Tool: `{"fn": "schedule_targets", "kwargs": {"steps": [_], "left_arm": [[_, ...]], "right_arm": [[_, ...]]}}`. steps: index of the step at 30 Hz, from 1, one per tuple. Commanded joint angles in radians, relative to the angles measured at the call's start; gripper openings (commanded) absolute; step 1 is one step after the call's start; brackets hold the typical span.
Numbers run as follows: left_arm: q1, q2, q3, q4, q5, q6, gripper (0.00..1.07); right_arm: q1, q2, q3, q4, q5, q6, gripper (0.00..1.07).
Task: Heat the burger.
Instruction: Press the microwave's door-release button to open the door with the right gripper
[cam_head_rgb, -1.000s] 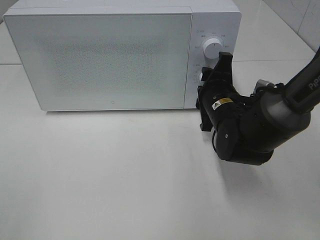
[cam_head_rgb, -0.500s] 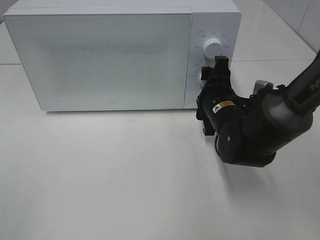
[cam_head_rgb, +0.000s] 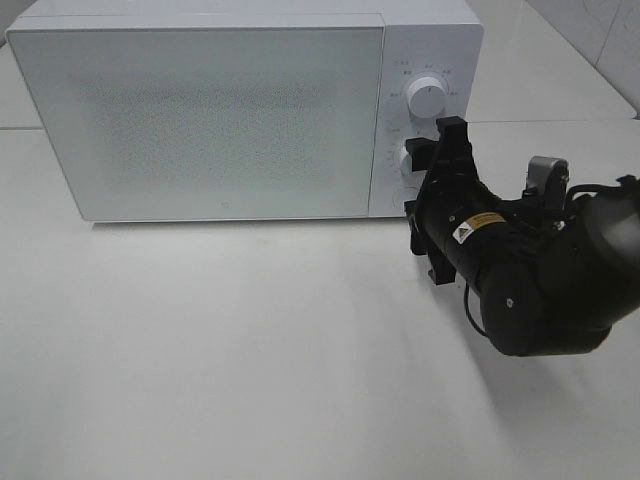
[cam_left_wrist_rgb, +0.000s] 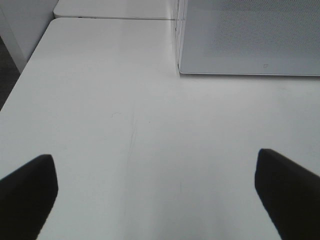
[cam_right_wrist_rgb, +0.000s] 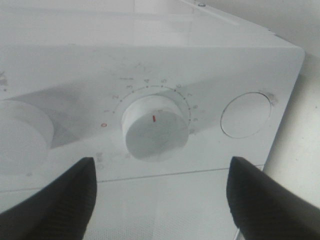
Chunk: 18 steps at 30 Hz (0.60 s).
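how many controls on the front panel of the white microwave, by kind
round white plastic turn knobs: 2
flat round white push button: 1
total: 3

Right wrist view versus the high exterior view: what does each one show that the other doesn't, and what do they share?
Only the right wrist view: readable numbers around the lower dial, its red mark and a round button beside it. Only the exterior high view: the microwave's whole closed door and the right arm. Both: the lower dial, with the open right hand facing it, not gripping it.
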Motion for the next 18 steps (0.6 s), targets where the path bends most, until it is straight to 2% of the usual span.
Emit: {"fn": "schedule_targets", "kwargs": {"steps": [1,5,6,8,10,11,13,14,18], "left_arm": [[0.002,-0.020,0.003,-0.005,-0.013,-0.008,1.00],[0.002,-0.020,0.003,-0.005,-0.013,-0.008,1.00],[0.002,-0.020,0.003,-0.005,-0.013,-0.008,1.00],[0.002,-0.020,0.003,-0.005,-0.013,-0.008,1.00],[0.002,-0.020,0.003,-0.005,-0.013,-0.008,1.00],[0.002,-0.020,0.003,-0.005,-0.013,-0.008,1.00],[0.002,-0.020,0.003,-0.005,-0.013,-0.008,1.00],[0.002,-0.020,0.003,-0.005,-0.013,-0.008,1.00],[0.002,-0.020,0.003,-0.005,-0.013,-0.008,1.00]], "right_arm": [[-0.004,-0.080,0.063,-0.048,0.001,-0.093,0.71],[-0.004,-0.149,0.091,-0.068,0.097,-0.176,0.71],[-0.004,-0.207,0.100,-0.077,0.208,-0.270,0.71],[-0.004,-0.235,0.100,-0.080,0.272,-0.329,0.71],[-0.007,-0.304,0.099,-0.081,0.434,-0.515,0.71],[-0.007,-0.304,0.099,-0.081,0.434,-0.515,0.71],[-0.007,-0.368,0.099,-0.073,0.576,-0.691,0.70],[-0.007,-0.368,0.099,-0.073,0.576,-0.691,0.70],[-0.007,-0.428,0.099,-0.072,0.768,-0.959,0.70]]}}
